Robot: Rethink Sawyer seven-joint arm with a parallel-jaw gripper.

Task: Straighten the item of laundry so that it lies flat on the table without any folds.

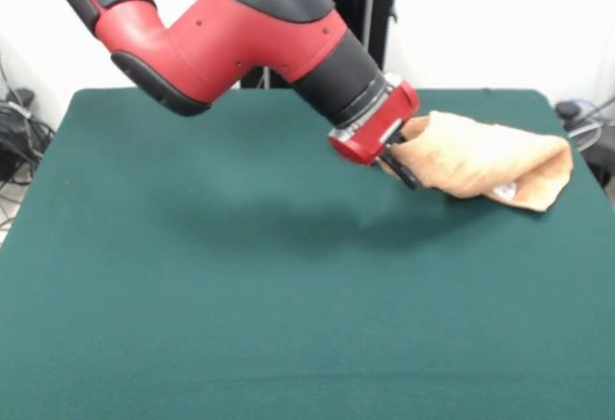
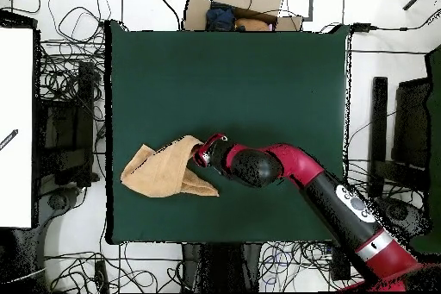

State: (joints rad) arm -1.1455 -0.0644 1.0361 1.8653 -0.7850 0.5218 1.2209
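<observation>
In the front view my gripper (image 1: pixel 402 156) is pinching one edge of the towel (image 1: pixel 485 159), which sits bunched and doubled over near the table's (image 1: pixel 192 324) right edge. I judge the job barely begun: the cloth is raised at my end, folded on itself, with a white label (image 1: pixel 506 189) peeking underneath. Everything from spreading to flattening remains.

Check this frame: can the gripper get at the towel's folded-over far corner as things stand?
Probably yes. The gripper sits at the towel's near edge, apparently pinching it; nothing else lies on the green table to block the way.
</observation>
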